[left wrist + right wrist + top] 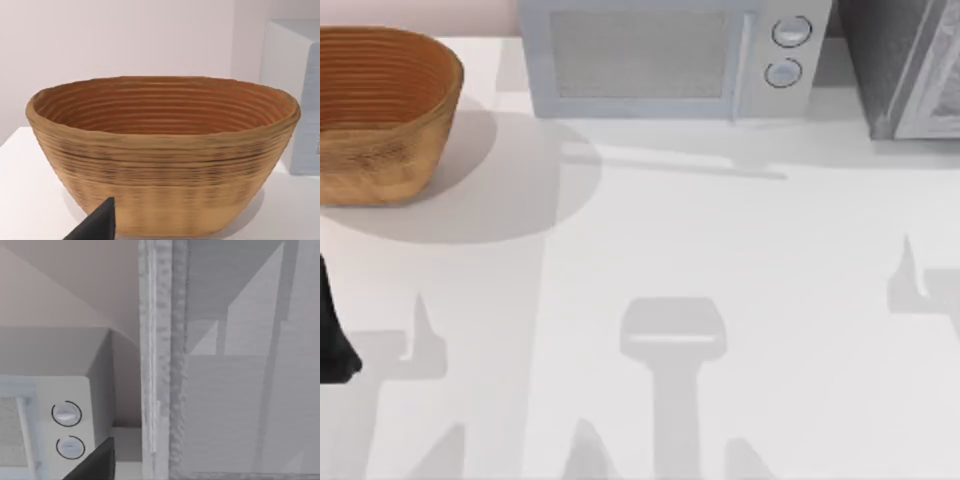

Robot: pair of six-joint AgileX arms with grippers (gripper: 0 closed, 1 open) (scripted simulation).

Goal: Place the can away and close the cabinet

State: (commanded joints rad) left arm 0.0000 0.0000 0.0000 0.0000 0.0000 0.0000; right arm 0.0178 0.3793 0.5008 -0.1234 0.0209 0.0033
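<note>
**Top view.** The white table [720,250] carries 3 large things along its far edge. At the far left stands a woven brown basket [380,110], oval, with ribbed walls. At the middle of the far edge is a pale grey microwave [650,60] with its door flat across the front and 2 round dials [791,32] stacked at the right of its face. At the far right corner is the cabinet [895,70], a dark grey speckled body with a paler panel set at an angle against it. A dark piece of the left arm [332,335] juts in at the table's left edge, well in front of the basket.

**Left wrist view.** The basket [160,165] faces the camera close up. It has a thick rim, a reddish-brown ringed inside and a lighter tan outer wall. The microwave's side [295,100] stands just beside it. A black tip of the left gripper [97,226] shows in front of the basket's base. I cannot tell whether this claw is released or clenched.

**Right wrist view.** The cabinet [240,390] is near the camera, with a rough upright grey edge beside a broad smooth grey panel. The microwave [65,415] with its 2 dials stands beside it. A dark tip of the right gripper [95,463] shows near the dials. I cannot tell this claw's state either.

I cannot tell where the can is or how it looks.
</note>
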